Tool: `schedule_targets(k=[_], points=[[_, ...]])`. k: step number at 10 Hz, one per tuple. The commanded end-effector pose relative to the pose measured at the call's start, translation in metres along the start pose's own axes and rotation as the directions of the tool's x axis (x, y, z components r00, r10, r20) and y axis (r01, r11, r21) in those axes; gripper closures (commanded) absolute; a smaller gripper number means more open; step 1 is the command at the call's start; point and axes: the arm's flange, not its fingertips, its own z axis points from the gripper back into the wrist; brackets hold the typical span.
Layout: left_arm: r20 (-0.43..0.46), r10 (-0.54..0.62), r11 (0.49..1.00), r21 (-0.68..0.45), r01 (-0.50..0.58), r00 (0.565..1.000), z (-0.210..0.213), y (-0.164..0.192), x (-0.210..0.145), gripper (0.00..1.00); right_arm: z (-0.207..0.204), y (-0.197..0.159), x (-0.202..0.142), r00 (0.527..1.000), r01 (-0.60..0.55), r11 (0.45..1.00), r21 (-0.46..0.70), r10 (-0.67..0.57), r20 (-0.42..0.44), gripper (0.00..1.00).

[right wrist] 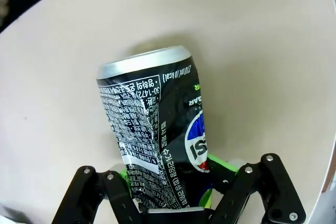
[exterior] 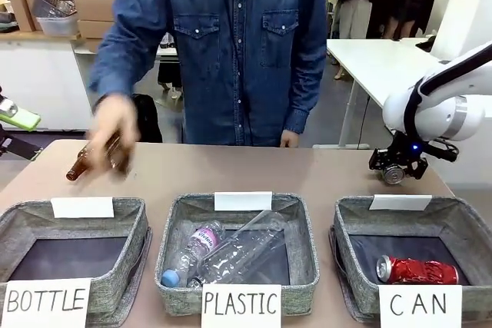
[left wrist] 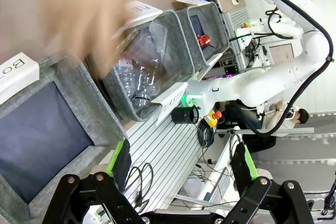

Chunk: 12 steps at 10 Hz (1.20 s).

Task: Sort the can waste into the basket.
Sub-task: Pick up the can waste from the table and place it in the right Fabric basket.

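Tan tabletop (exterior: 254, 170), sorting half done by my reckoning. At far left, my left pincer (left wrist: 181, 158) stands wide open and empty. In the upper left of the frame a person's hand (exterior: 115, 124) carries a brown bottle (exterior: 84, 163). At lower right the red can (exterior: 415, 270) already lies in the CAN basket (exterior: 470, 220). Above the basket in the frame, my right pincer (exterior: 396, 168) is clamped on the dark can (right wrist: 152, 129). That can sits between its fingers, near the basket's far rim, and is not yet dropped in.

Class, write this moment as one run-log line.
right hand: shut on black can | red can: in CAN basket | left hand: open
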Motion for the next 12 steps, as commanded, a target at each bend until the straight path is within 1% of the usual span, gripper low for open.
schedule_targets(k=[1, 2, 3, 4, 5, 6, 7, 8, 9, 10, 11, 12], points=[[-0.007, -0.02, 1.0, -0.001, 0.02, 1.0, 0.002, 0.001, -0.002, 0.0, 0.022, -0.005, 0.001, 0.999, -0.037, 0.993, 0.112, 0.036, 0.012, 0.86], [-0.007, -0.02, 1.0, -0.001, 0.02, 1.0, 0.002, 0.001, -0.002, 0.0, 0.051, -0.005, -0.007, 0.997, -0.074, 0.979, 0.19, 0.071, 0.027, 0.86], [-0.007, -0.02, 1.0, -0.001, 0.02, 1.0, 0.002, 0.001, -0.002, 0.0, 0.088, -0.005, -0.021, 0.987, -0.158, 0.961, 0.226, 0.153, 0.039, 0.86], [-0.007, -0.02, 1.0, -0.001, 0.02, 1.0, 0.002, 0.001, -0.002, 0.0, 0.124, -0.006, -0.038, 0.978, -0.196, 0.943, 0.268, 0.208, -0.017, 0.86], [-0.007, -0.02, 1.0, -0.001, 0.02, 1.0, 0.002, 0.001, -0.002, 0.0, 0.158, -0.007, -0.06, 0.943, -0.267, 0.892, 0.363, 0.32, -0.091, 0.86], [-0.007, -0.02, 1.0, -0.001, 0.02, 1.0, 0.002, 0.001, -0.002, 0.0, 0.179, -0.006, -0.081, 0.894, -0.378, 0.83, 0.411, 0.442, -0.07, 0.86], [-0.007, -0.02, 1.0, -0.001, 0.02, 1.0, 0.002, 0.001, -0.002, 0.0, 0.192, -0.005, -0.102, 0.756, -0.553, 0.664, 0.504, 0.654, -0.031, 0.86], [-0.007, -0.02, 1.0, -0.001, 0.02, 1.0, 0.002, 0.001, -0.002, 0.0, 0.196, -0.005, -0.12, 0.574, -0.682, 0.483, 0.549, 0.819, -0.006, 0.86], [-0.007, -0.02, 1.0, -0.001, 0.02, 1.0, 0.002, 0.001, -0.002, 0.0, 0.196, -0.007, -0.136, 0.397, -0.791, 0.313, 0.526, 0.916, 0.053, 0.86], [-0.007, -0.02, 1.0, -0.001, 0.02, 1.0, 0.002, 0.001, -0.002, 0.0, 0.199, -0.015, -0.15, 0.205, -0.866, 0.094, 0.492, 0.963, 0.176, 0.86], [-0.007, -0.02, 1.0, -0.001, 0.02, 1.0, 0.002, 0.001, -0.002, 0.0, 0.201, -0.022, -0.158, 0.087, -0.886, -0.051, 0.461, 0.958, 0.273, 0.86], [-0.007, -0.02, 1.0, -0.001, 0.02, 1.0, 0.002, 0.001, -0.002, 0.0, 0.201, -0.024, -0.162, 0.033, -0.898, -0.099, 0.43, 0.957, 0.288, 0.86]])
